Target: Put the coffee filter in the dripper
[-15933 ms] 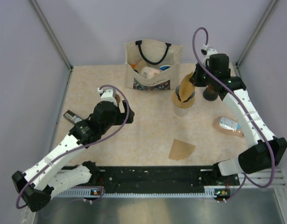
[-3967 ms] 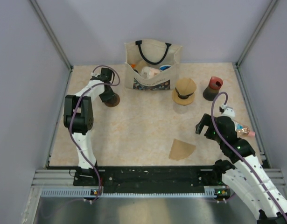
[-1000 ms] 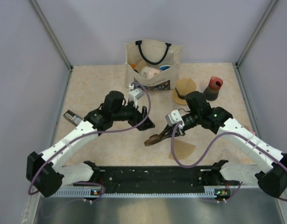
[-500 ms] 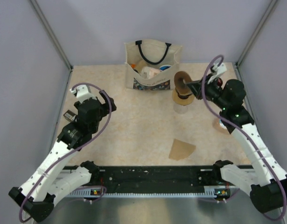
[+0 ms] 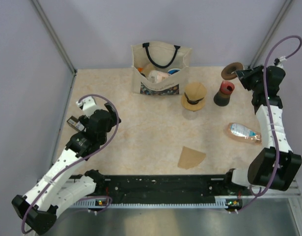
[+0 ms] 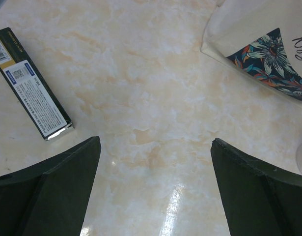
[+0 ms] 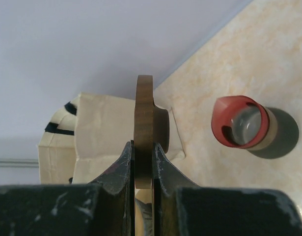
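The right gripper (image 7: pixel 143 147) pinched a brown ring (image 7: pixel 144 105) edge-on between its two fingers, the ring upright with a thicker hub sticking out of its right face. Behind it on the left sat a cream bag (image 7: pixel 99 135) with black handles. On the right a grinder (image 7: pixel 241 123) with a red top stood on the marbled table (image 7: pixel 273 54), apart from the ring.

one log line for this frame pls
left tool: open, above table near dark box | right tool: shut on brown ring, raised at far right | coffee filter: flat on table, not held
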Action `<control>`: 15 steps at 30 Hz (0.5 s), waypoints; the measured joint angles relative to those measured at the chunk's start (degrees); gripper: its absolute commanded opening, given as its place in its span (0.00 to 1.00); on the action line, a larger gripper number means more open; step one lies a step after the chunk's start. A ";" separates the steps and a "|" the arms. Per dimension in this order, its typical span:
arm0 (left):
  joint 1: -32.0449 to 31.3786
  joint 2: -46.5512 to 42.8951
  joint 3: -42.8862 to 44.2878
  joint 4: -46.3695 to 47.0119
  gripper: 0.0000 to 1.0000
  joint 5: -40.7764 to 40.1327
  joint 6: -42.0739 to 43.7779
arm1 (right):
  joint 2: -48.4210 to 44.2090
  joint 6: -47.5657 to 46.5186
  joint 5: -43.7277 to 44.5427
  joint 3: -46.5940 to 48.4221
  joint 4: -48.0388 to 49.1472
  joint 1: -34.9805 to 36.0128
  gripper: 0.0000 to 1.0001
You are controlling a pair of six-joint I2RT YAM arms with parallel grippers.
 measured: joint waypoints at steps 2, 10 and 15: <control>0.00 -0.02 -0.04 -0.17 0.99 0.04 -0.26 | 2.84 1.86 -0.50 0.00 -0.72 -0.68 0.00; 0.00 -1.57 -1.90 -0.17 0.99 0.28 -0.31 | 9.01 4.85 -2.45 -0.17 -0.37 -0.76 0.00; 0.00 -2.05 -2.23 -0.17 0.99 0.48 -0.28 | 10.49 6.08 -2.78 -0.72 2.67 -1.22 0.00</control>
